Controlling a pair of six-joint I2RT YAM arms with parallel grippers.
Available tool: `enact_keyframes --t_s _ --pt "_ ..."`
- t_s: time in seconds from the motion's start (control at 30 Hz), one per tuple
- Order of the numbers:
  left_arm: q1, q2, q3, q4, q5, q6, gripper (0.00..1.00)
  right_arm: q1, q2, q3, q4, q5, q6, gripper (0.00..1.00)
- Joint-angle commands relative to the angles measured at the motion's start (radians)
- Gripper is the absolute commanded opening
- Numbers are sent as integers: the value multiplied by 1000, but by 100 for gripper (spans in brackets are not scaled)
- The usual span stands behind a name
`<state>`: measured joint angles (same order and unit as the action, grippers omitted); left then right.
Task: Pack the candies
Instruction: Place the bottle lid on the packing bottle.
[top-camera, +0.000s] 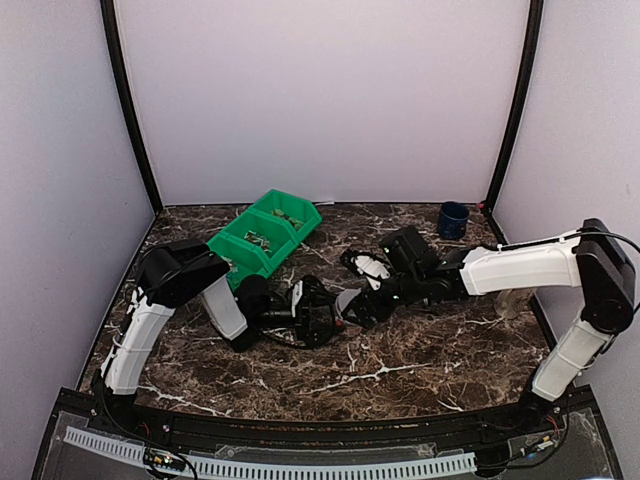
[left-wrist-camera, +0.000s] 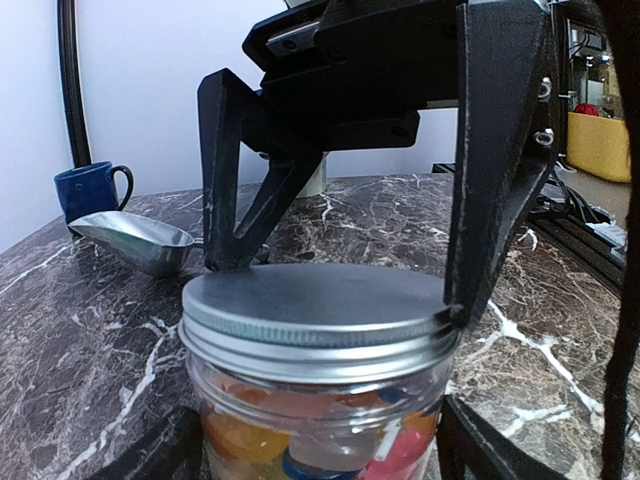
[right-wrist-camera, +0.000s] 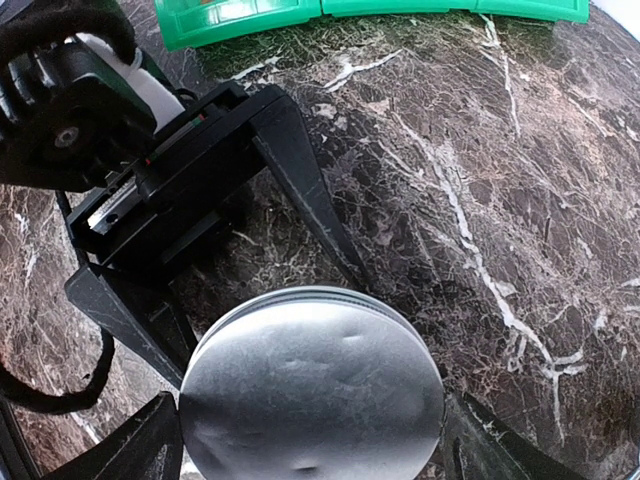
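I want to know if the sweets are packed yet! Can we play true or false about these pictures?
1. A silver lid sits on the jar. True.
2. The jar is empty. False: colourful candies show through the glass.
3. The mug is red. False: it is blue.
4. A shiny scoop lies on the table. True.
5. Only one gripper is at the jar. False: the left gripper grips the jar's body and the right gripper grips the lid.
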<state>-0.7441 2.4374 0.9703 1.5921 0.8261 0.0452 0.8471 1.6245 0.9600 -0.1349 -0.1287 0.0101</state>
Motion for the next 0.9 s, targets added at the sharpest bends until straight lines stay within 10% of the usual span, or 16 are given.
enact_keyframes --t_s 0.0,0.47,0.87 --pt "-8 91 -27 -74 -5 5 82 7 -7 -20 38 21 45 87" --pt "-8 81 -39 -75 -41 20 82 7 61 60 -44 36 47 87" --pt "-8 64 -67 -63 -163 46 82 16 69 63 -23 172 363 88"
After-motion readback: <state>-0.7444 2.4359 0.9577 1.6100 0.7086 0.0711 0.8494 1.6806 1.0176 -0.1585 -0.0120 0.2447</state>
